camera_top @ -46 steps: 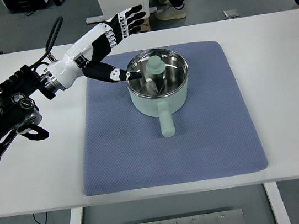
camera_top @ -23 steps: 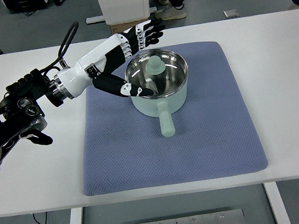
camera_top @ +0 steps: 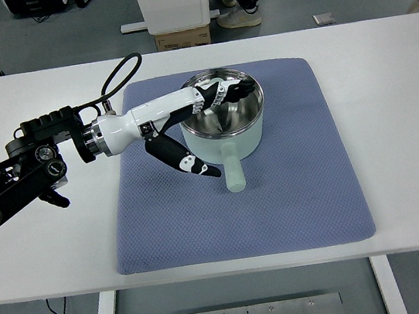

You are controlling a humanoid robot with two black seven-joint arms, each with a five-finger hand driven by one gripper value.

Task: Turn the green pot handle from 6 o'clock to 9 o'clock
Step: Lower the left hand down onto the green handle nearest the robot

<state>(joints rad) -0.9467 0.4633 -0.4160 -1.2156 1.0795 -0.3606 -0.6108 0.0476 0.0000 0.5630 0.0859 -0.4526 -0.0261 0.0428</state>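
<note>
1. Reaching in from the 9 o'clock edge of your picture, the left arm (camera_top: 53,152) runs across the white bench (camera_top: 397,99) and over the left part of the blue mat (camera_top: 308,190), its white forearm angled slightly upward toward the green pot (camera_top: 226,135).
2. You see the left hand (camera_top: 201,127) spread wide around the pot's left side: the fingers (camera_top: 224,92) hover above the pot's closed glass lid at about 11 o'clock, and the black thumb (camera_top: 191,163) stretches down past the pot wall toward the root of the handle (camera_top: 232,171).
3. You can take the hand as open. It brackets the pot without closing on it, and whether the thumb tip touches the handle cannot be told from this steep view.
4. You find the pot sitting on the upper middle of the mat, its handle pointing to 6 o'clock.
5. You cannot make out much inside the pot, since the fingers cover a good part of the bowl and the steel throws reflections.
6. You lose the arm's dark shoulder joints at the left edge, where they are cut off.
7. You get only shoes (camera_top: 237,16) and trouser legs of a person at 12 o'clock, beyond the bench, beside a white pedestal (camera_top: 172,2).
</note>
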